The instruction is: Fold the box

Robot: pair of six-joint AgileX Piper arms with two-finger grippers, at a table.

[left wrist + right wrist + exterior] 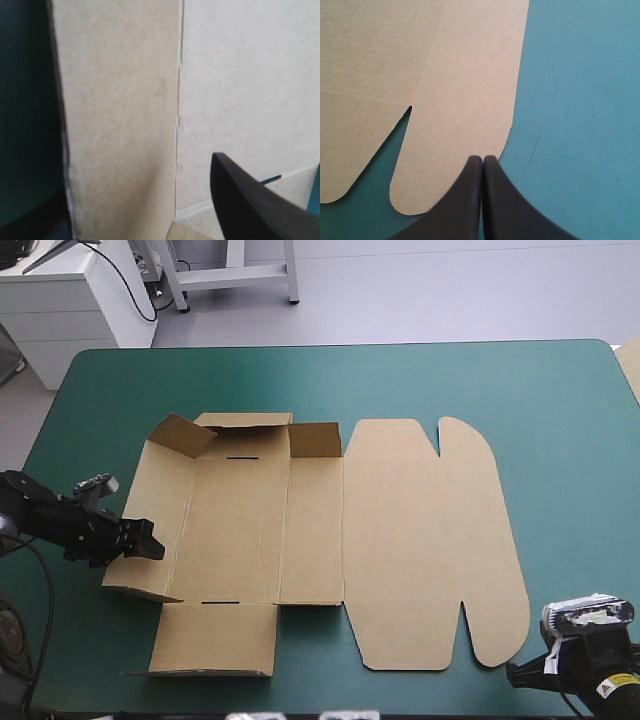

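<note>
The brown box (300, 530) lies mostly flat in the middle of the teal-green table, its lid with two rounded flaps (480, 540) spread to the right. Its far-left corner flap and far wall are tilted up, and the left wall (160, 510) is slightly raised. My left gripper (148, 545) is at that left wall, open, with the panel (120, 125) standing between its fingers; one black finger (250, 200) shows inside the box. My right gripper (482, 159) is shut and empty, its tips at the edge of the lid's near rounded flap (455, 100), by the front right corner (520, 675).
Bare teal-green cover (570, 440) stretches to the right of the box and along the far edge. A pale object (630, 365) pokes in at the table's right edge. White cabinets (70, 300) stand beyond the far left corner.
</note>
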